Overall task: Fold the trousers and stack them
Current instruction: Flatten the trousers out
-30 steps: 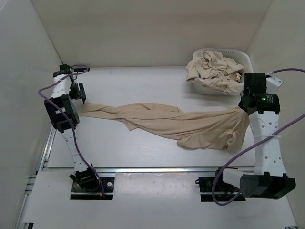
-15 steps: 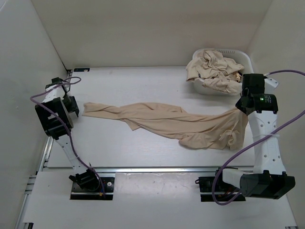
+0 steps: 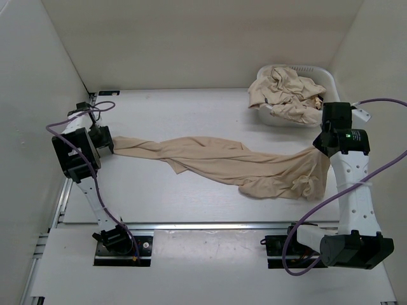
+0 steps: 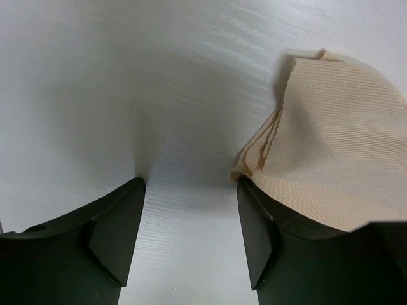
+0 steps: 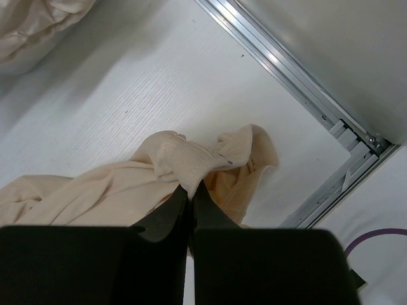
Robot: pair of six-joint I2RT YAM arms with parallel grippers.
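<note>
Overhead view. Since half a second ago the left arm has swung back toward the cloth: its fingers [image 3: 105, 136], then well clear of the leg end near the left wall, now stand just at that end. Since a second ago the leg end has drawn slightly rightward and the right arm has shifted a little left; the pair is otherwise unchanged.

The trousers [image 3: 222, 162] lie stretched across the middle of the desk [image 3: 191, 108], legs pointing left, waist bunched at the right. The left arm works close to the left wall; the right arm stands near the right wall and the rail along that edge. Bare desk lies open behind the pair as far as the back wall and in front of it as far as the near rail. A white laundry basket [image 3: 321, 75] holding more beige cloth fills the far right corner, near the right arm.

Left wrist view: the left fingers [image 4: 191, 235] stand apart with bare desk between them. The layered leg hem [image 4: 331, 140] lies on the right finger's side, its edge at that finger's tip and its cloth partly hidden behind the finger; nothing is gripped.

Right wrist view: the right fingers [image 5: 189, 206] are pressed together, pinching a knot of the waist fabric [image 5: 184, 162] and lifting it above the desk.
</note>
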